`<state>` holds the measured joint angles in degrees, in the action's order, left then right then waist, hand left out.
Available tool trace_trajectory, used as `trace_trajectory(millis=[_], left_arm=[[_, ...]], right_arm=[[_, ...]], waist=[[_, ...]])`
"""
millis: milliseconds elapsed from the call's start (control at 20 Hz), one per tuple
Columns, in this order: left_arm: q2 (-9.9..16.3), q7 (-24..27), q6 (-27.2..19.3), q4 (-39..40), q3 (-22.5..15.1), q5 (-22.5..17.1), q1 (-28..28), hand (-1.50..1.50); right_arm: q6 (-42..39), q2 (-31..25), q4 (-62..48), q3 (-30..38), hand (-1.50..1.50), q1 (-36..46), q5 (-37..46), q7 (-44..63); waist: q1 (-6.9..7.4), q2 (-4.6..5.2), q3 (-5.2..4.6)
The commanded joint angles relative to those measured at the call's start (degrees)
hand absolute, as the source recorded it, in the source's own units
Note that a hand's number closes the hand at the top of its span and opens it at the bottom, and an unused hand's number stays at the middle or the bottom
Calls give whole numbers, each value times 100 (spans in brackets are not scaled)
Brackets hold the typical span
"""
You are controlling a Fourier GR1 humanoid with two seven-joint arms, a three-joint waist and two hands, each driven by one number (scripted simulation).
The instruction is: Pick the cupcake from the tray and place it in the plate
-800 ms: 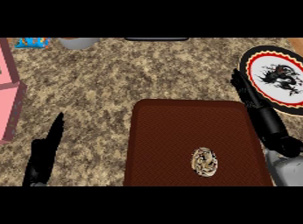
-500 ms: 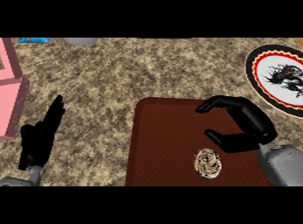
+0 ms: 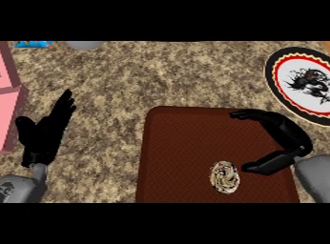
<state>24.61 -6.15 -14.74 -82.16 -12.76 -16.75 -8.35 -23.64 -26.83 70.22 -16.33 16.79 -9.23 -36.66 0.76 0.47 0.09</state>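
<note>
- The cupcake (image 3: pixel 225 177), seen from above as a round top with a brown-and-cream swirl, sits on the near part of the brown tray (image 3: pixel 189 157), a little right of the tray's middle and close to its near edge.
- The tray is a dark reddish-brown rectangle with rounded corners, lying on the speckled stone counter (image 3: pixel 139 86) at lower centre-right.
- The right hand (image 3: pixel 284 138) comes in from the lower right on its grey forearm (image 3: pixel 323 178) and hangs over the tray's right side. Its fingers are curved in a wide C, thumb tip near the cupcake's right edge and fingertips up by the tray's far right corner. It holds nothing; the cupcake lies just beside the thumb, and whether they touch cannot be told.
- The left hand (image 3: pixel 45 136) shows at the lower left over the bare counter, well apart from the tray. Its fingers are straight and point away toward the far side, thumb spread to the left; it is open and holds nothing.
- A pink box-like object (image 3: pixel 2 102) lies at the left edge, just beside the left hand's thumb.
- The plate (image 3: pixel 284 64), round with a black rim, a red ring and a white centre bearing a dark figure, lies at the far right, apart from the tray's far right corner and cut by the edge of view.
- At the far edge a grey rounded object (image 3: pixel 83 45) and a small blue thing (image 3: pixel 34 44) are partly visible; what they are cannot be told.
</note>
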Motion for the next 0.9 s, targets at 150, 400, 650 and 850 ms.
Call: trace_trajectory(millis=[150,400,650,850], left_arm=[[6,-172,205,65,170,-37,-131,0],[-104,4,249,36,259,168,132,0],[-150,-262,414,163,447,160,-196,0],[-325,-74,280,344,414,419,-231,0]], right_arm=[[-237,-585,-897,-389,-150,200,1444,-1532],[-216,-855,-390,-404,-150,214,1762,-1133],[-503,-932,146,-424,-150,517,1902,-352],[-558,-1058,662,-787,-150,249,2349,92]], waist=[[-7,-31,-2],[-47,-51,-8],[-62,-55,-10],[-89,-58,-12]])
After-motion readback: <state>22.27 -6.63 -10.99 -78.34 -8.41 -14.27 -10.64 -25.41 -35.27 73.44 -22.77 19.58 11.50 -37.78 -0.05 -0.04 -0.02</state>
